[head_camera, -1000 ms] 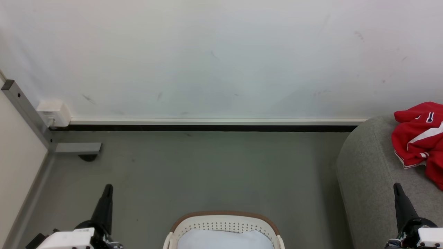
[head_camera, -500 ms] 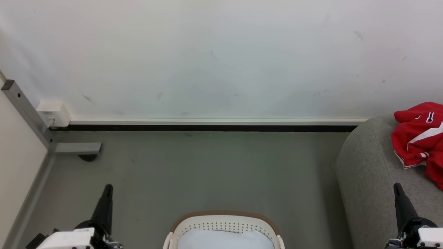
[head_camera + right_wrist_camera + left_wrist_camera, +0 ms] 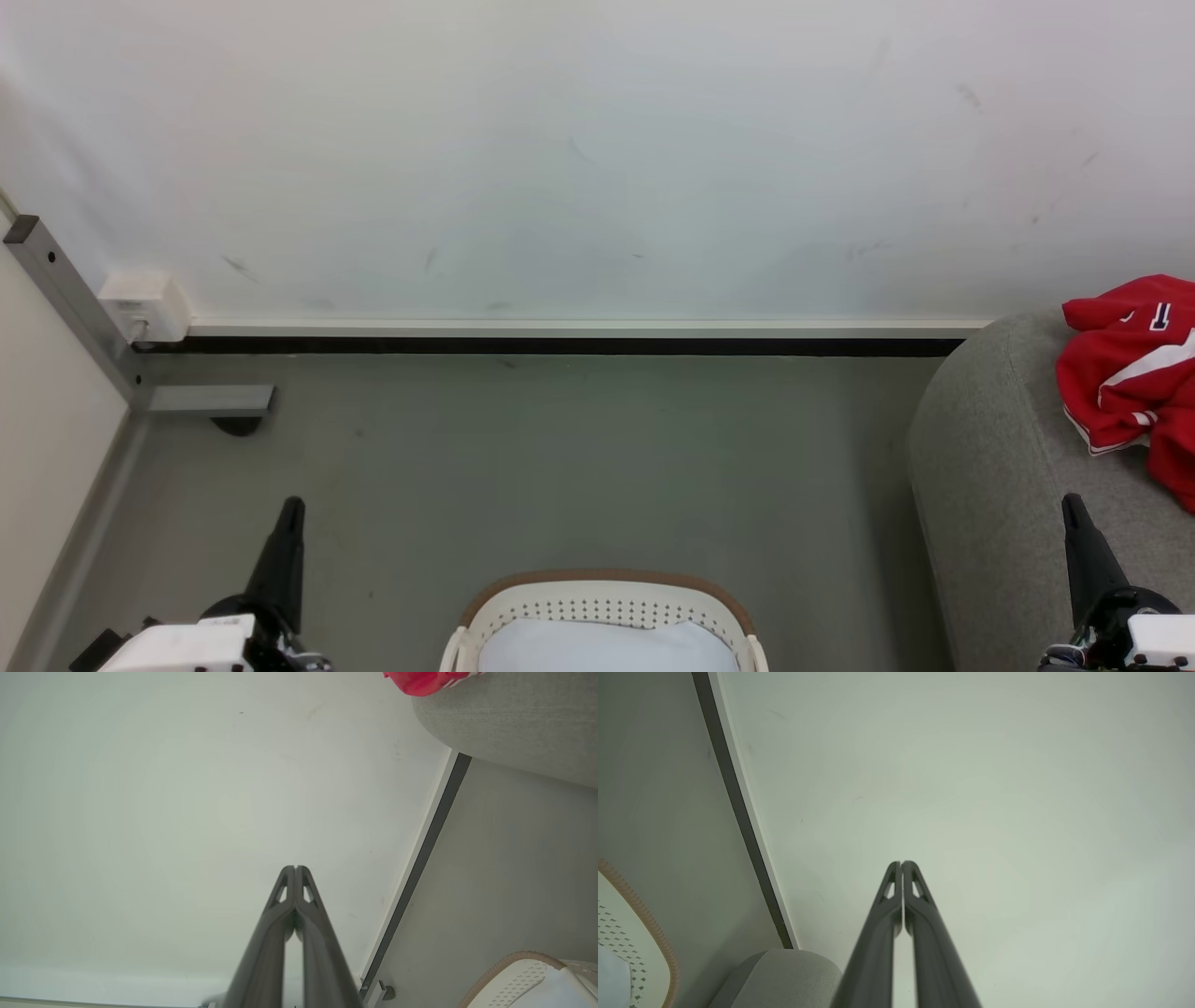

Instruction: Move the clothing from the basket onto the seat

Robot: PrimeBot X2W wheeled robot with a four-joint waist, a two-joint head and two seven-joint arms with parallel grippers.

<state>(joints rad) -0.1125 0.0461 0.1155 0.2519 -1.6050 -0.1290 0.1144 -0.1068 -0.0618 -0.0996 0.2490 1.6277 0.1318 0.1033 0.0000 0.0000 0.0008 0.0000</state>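
Note:
The red jersey [image 3: 1134, 369] with white trim lies crumpled on the light grey seat [image 3: 999, 467] at the right edge of the head view; its red edge [image 3: 423, 681] also peeks in at the top of the right wrist view. The white perforated basket [image 3: 607, 602] with a brown rim stands on the floor at the bottom centre, holding a plain pale blue-white cloth [image 3: 597, 649]. My left gripper [image 3: 292, 509] is shut and empty, left of the basket. My right gripper [image 3: 1071, 506] is shut and empty, in front of the seat.
A white wall with a black skirting strip [image 3: 560, 345] runs behind the grey floor. A grey metal post with a foot [image 3: 210, 401] and a white box [image 3: 145, 303] stand at the far left.

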